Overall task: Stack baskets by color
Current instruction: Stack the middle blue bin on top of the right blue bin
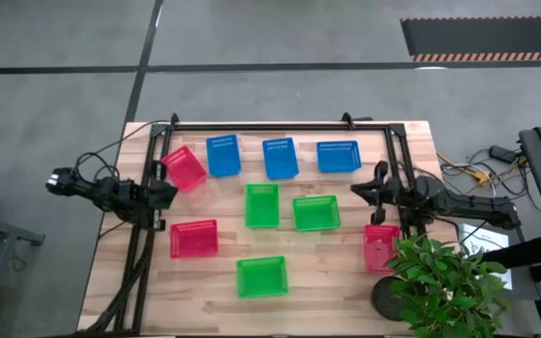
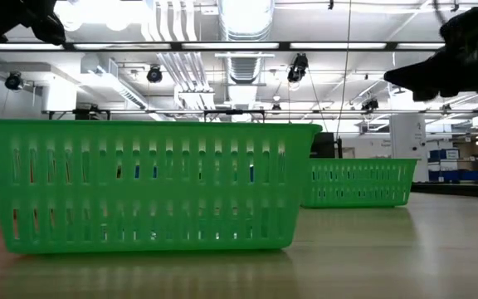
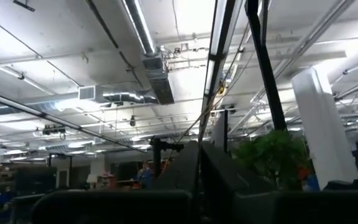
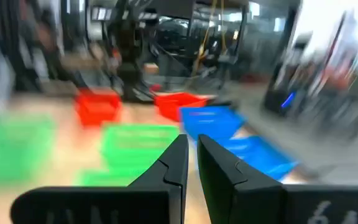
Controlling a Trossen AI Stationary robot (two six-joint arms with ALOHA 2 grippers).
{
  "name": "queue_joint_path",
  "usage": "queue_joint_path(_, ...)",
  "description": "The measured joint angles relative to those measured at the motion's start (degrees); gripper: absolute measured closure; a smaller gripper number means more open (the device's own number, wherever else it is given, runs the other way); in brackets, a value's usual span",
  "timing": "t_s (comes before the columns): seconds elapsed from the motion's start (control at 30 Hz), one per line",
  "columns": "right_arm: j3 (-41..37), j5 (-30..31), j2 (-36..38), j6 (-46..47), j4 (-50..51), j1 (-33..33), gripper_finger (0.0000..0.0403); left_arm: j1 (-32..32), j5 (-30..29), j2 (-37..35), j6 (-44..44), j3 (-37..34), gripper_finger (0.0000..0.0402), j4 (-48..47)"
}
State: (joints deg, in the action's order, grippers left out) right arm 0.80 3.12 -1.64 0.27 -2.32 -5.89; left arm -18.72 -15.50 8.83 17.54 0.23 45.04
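A pale wooden table (image 1: 327,282) stands on grey floor, bright ceiling lights beyond. At the left edge the left gripper (image 1: 164,196) has its fingers pressed together, empty. Nine baskets lie unstacked: three red (image 1: 193,238), three blue (image 1: 280,158), three green (image 1: 261,277). The right gripper (image 1: 366,191), near the right edge, has its fingers nearly together, holding nothing. A potted plant (image 1: 444,282) sits at the right corner.

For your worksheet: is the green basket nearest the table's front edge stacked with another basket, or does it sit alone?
Alone. In the high view this green basket sits by itself on bare table, upright and empty, apart from every other basket.
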Motion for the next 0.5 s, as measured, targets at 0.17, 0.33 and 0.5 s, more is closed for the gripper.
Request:
queue_joint_path(0.17,0.0,6.0,-0.2,17.1,-0.2,-0.1,0.0374,0.0,2.0,2.6,-2.1,0.5,0.0402,4.4)
queue_joint_path(0.33,0.0,5.2,-1.2,21.2,-4.9,0.1,0.0374,0.0,7.3,7.2,-1.9,2.7,0.0402,6.3)
queue_joint_path(0.5,0.0,4.3,-5.8,19.2,-17.2,0.7,0.0374,0.0,7.3,12.2,-2.2,2.8,0.0402,13.8)
